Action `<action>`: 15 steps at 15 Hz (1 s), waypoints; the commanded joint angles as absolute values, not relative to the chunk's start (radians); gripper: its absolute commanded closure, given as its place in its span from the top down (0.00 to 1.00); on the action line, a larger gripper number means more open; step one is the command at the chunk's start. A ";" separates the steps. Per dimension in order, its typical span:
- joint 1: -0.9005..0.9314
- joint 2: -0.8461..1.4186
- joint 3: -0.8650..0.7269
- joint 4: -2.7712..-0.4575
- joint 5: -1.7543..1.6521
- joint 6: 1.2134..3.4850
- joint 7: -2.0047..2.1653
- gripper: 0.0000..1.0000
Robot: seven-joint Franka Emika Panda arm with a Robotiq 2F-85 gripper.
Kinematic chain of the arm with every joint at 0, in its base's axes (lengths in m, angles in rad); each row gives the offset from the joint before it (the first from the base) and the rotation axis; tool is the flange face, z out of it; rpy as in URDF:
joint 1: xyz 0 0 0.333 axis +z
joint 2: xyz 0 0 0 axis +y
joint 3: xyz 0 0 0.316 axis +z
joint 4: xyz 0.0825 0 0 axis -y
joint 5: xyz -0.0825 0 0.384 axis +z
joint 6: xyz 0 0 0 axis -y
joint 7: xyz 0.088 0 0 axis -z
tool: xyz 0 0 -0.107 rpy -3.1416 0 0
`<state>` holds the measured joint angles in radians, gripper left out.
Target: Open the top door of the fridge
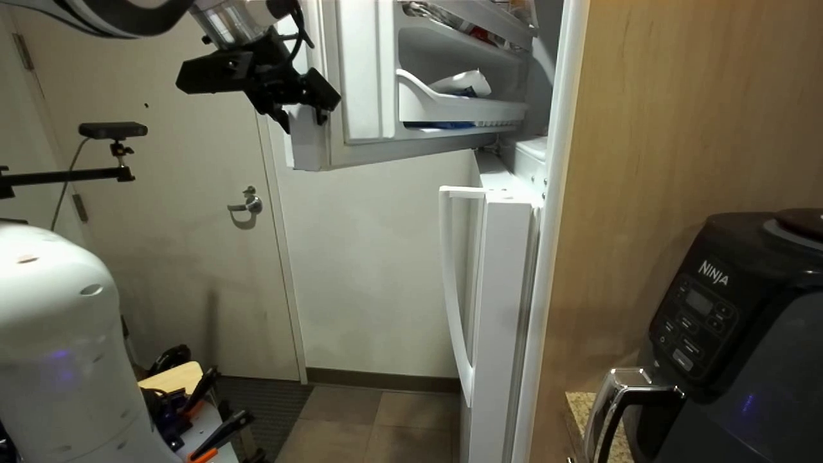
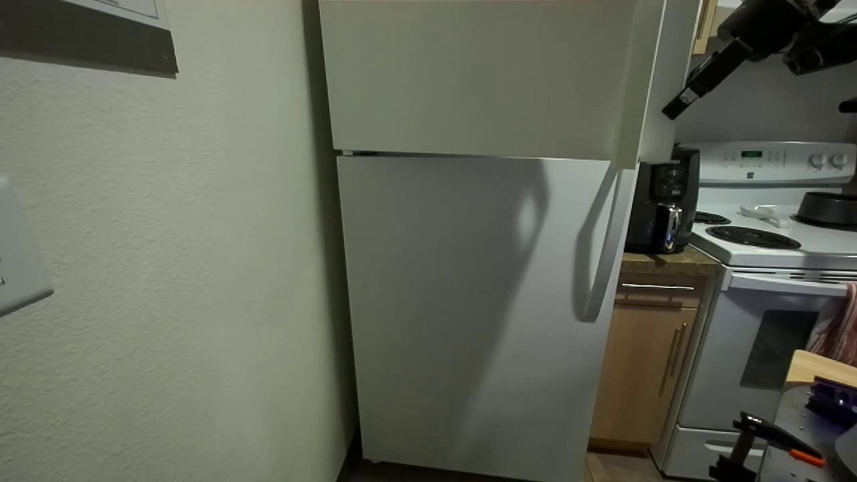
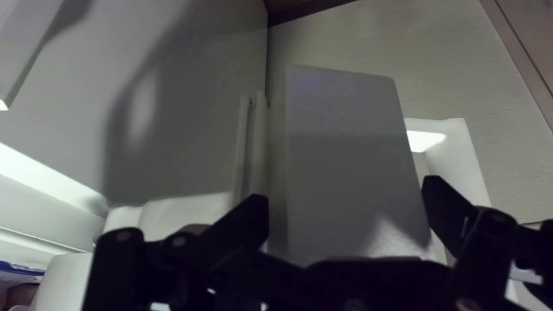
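Note:
The fridge's top door (image 1: 370,77) stands swung out, with its white inner bins (image 1: 463,106) facing the camera in an exterior view. Its plain outer face (image 2: 482,80) also shows. At the door's free edge is my black gripper (image 1: 302,117). In the wrist view the gripper (image 3: 348,203) is open, one finger on each side of the white door edge (image 3: 350,142). Whether either finger touches the door I cannot tell. A white handle (image 3: 458,160) lies past the right finger. Below, the fridge's long lower door (image 2: 469,301) is closed.
The lower door's handle (image 1: 453,289) sticks out under the top door. A black Ninja appliance (image 1: 694,334) sits on the counter beside the fridge. Behind are a white room door (image 1: 161,212) and a camera on a bar (image 1: 112,132). A stove (image 2: 770,227) stands past the counter.

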<state>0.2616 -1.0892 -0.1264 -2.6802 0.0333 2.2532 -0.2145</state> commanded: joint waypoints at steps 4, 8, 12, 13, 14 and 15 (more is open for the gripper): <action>0.330 -1.119 -0.107 -2.652 0.102 2.221 -0.280 1.00; 0.371 -1.125 -0.082 -2.636 0.135 2.220 -0.273 1.00; 0.409 -1.123 -0.062 -2.607 0.170 2.215 -0.272 1.00; 0.418 -1.123 -0.059 -2.600 0.177 2.214 -0.273 1.00; 0.426 -1.125 -0.055 -2.593 0.185 2.211 -0.274 1.00; 0.435 -1.126 -0.052 -2.587 0.193 2.209 -0.275 1.00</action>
